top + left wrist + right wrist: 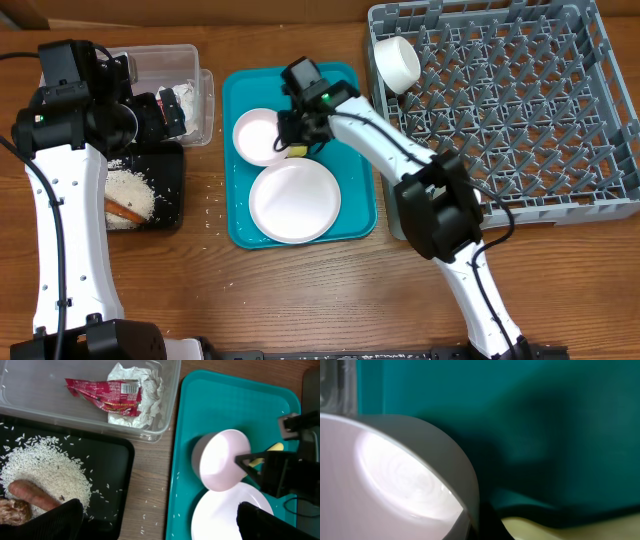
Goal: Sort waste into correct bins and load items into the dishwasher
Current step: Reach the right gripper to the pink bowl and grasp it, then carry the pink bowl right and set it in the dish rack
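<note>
Overhead: the right gripper (299, 128) hangs low over the teal tray (352, 215), at the 3 o'clock rim of the white bowl (258, 135). The yellow spoon (297, 151) peeks out beneath it. The plate (295, 200) lies just at the bowl's 6 o'clock, and a white cup (397, 62) sits in the dish rack (560, 190).

Left wrist: the left gripper (161, 522) has its fingers spread wide and holds nothing. The red wrapper (102, 395) and napkin (144, 397) are in the clear tub (30, 390) at 12 o'clock. The rice (45, 467), carrot stick (29, 492) and brown lump (11, 510) are in the black tray (112, 460) at 8 o'clock. Across the tray, a dark finger of the right gripper meets the bowl's rim with the spoon just behind. The jaws are clamped.

Right wrist: the bowl fills 8 o'clock and the spoon is a pale strip at 5 o'clock.

The bowl looks like the target, and it sits tight against the spoon. The move should stay closed on the bowl's rim and lift straight up, so the bowl doesn't skid onto the plate.
</note>
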`<state>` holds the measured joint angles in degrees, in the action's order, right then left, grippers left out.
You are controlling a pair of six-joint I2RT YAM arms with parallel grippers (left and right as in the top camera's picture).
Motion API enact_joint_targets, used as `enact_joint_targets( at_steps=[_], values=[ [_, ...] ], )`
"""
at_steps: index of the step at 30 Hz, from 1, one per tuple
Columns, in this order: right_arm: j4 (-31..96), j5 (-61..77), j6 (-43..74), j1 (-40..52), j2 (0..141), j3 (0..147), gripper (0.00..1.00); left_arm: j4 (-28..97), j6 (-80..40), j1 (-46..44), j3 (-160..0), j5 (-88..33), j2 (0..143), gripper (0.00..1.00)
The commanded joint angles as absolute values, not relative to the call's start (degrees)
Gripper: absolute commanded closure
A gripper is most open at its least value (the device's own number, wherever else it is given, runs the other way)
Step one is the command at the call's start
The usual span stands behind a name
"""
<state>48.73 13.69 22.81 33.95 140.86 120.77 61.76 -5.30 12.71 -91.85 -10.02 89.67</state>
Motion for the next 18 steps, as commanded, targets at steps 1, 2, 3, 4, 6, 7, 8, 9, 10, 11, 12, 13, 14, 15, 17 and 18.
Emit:
enact_joint_targets(
  at_steps=[1, 2, 3, 4, 6, 7, 8, 9, 10, 11, 12, 13, 14, 15, 17, 18],
  values=[
    [51.2, 10.5, 20.6, 30.0, 131.4, 125.7, 0.96, 61.7, -3.8, 12.3, -91.6, -9.6, 89.6, 0.0],
    [52.3, 9.9, 19.7, 29.4, 129.9, 126.5, 0.96, 61.7, -3.8, 12.3, -91.6, -9.6, 89.6, 0.0],
    [53.7, 9.0, 19.0, 28.8, 128.4, 127.3, 0.96, 61.7, -3.8, 12.3, -91.6, -9.6, 89.6, 0.0],
    [55.7, 7.2, 18.5, 28.1, 126.4, 128.1, 0.96, 61.7, -3.8, 12.3, -91.6, -9.6, 89.6, 0.0],
    [59.9, 1.3, 17.8, 26.6, 122.3, 128.8, 0.96, 61.7, -3.8, 12.3, -91.6, -9.6, 89.6, 0.0],
    [61.5, -1.7, 17.8, 25.9, 120.6, 128.8, 0.95, 61.7, -3.8, 12.3, -91.6, -9.6, 89.6, 0.0],
    [63.8, -6.5, 17.8, 25.3, 118.5, 128.8, 0.96, 61.7, -3.8, 12.3, -91.6, -9.6, 89.6, 0.0],
    [65.5, -10.8, 17.8, 24.9, 117.1, 128.7, 0.96, 61.7, -3.8, 12.3, -91.6, -9.6, 89.6, 0.0],
    [68.9, -20.5, 18.5, 24.5, 114.8, 128.7, 0.96, 61.7, -3.8, 12.3, -91.6, -9.6, 89.6, 0.0],
    [71.2, -27.7, 20.1, 24.5, 113.6, 128.7, 0.96, 61.6, -3.8, 12.3, -91.6, -9.6, 89.6, 0.0],
    [74.6, -38.7, 22.9, 24.6, 112.5, 128.7, 0.96, 61.7, -3.8, 12.3, -91.6, -9.7, 89.6, 0.0],
    [76.7, -44.5, 24.5, 24.8, 112.1, 128.7, 0.96, 61.7, -3.8, 12.3, -91.6, -9.6, 89.6, 0.0],
    [79.8, -52.4, 27.3, 24.9, 111.9, 128.7, 0.96, 61.7, -3.8, 12.3, -91.6, -9.7, 89.6, 0.0],
    [82.5, -58.8, 29.7, 25.1, 111.9, 128.7, 0.96, 61.7, -3.8, 12.3, -91.6, -9.6, 89.6, 0.0],
    [88.0, -64.9, 31.2, 25.1, 112.6, 128.5, 0.96, 61.7, -3.8, 12.3, -91.6, -9.6, 89.6, 0.0],
    [89.2, -64.9, 31.2, 25.1, 113.3, 128.4, 0.96, 61.7, -3.8, 12.3, -91.6, -9.6, 89.6, 0.0]
  ],
)
